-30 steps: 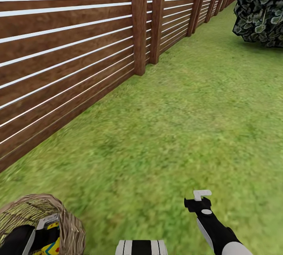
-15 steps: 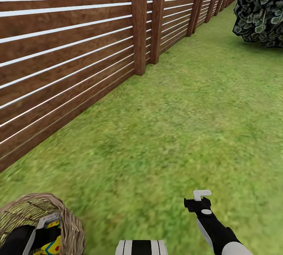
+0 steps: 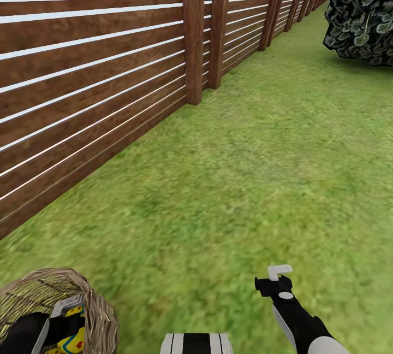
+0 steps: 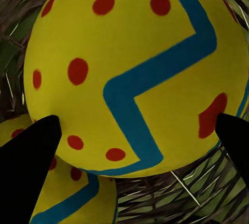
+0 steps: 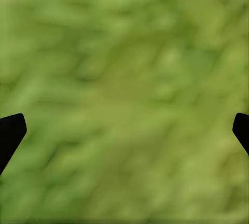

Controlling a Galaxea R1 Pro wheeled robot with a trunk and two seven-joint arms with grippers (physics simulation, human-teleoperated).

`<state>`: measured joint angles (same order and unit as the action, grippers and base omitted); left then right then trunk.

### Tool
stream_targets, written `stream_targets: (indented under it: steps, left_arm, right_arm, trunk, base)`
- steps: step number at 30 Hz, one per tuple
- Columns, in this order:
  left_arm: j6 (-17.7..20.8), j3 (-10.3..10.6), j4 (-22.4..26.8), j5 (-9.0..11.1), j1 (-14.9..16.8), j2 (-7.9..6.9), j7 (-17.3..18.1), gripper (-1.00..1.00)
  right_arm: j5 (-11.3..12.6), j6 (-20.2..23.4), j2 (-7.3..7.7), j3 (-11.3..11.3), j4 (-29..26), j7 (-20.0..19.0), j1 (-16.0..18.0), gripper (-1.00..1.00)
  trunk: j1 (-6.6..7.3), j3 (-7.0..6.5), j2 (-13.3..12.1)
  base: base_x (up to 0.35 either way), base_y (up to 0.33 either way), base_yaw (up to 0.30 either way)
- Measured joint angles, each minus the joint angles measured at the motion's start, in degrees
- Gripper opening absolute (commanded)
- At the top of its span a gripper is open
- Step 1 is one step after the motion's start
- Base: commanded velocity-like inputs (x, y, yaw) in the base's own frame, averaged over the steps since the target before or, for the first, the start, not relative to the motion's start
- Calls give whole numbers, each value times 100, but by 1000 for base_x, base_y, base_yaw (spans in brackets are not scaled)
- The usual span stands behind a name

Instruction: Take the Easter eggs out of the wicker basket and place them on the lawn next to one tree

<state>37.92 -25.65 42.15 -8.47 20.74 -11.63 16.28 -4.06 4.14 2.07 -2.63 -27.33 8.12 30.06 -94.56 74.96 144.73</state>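
Smooth oval Easter egg (image 4: 135, 73) in woven wicker basket (image 3: 98, 310), both end effectors wide.

Open lawn (image 3: 262, 168) ahead, slatted fence (image 3: 93, 70) walling left, bush (image 3: 363, 10) far right

You had a brown wooden fence (image 3: 98, 70) of horizontal slats along the left of the head view, running away toward the far distance. Its thick upright posts (image 3: 193, 31) stood at intervals, two of them close together, with bright light showing through the gaps between the slats. At the far right sat a dark, blocky-leaved bush (image 3: 361, 12), well apart from the fence.
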Motion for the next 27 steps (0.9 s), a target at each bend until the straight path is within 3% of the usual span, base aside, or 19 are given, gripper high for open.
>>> stream_targets:
  steps: [14,15,17,19,27]
  left_arm:
    - [-11,0,-7,-46,2,14,-3,-100]
    - [-13,5,-11,-65,-2,20,-6,-100]
    - [25,13,-11,84,-3,25,-4,-100]
    - [46,16,-12,66,-3,19,-9,-100]
    - [51,13,-10,195,-4,18,-12,-100]
  right_arm:
    - [0,0,0,0,0,0,0,100]
    - [0,0,0,0,0,0,0,100]
    - [0,0,0,0,0,0,0,100]
    - [0,0,0,0,0,0,0,100]
    - [-6,-5,-45,-16,191,0,0,100]
  trunk:
    - [1,0,0]
    - [2,-21,-1]
    - [7,-66,-4]
    - [12,-110,-7]
    - [30,-287,-18]
  base:
    - [0,0,0]
    - [0,0,0]
    - [0,0,0]
    - [-92,0,0]
    - [-285,0,0]
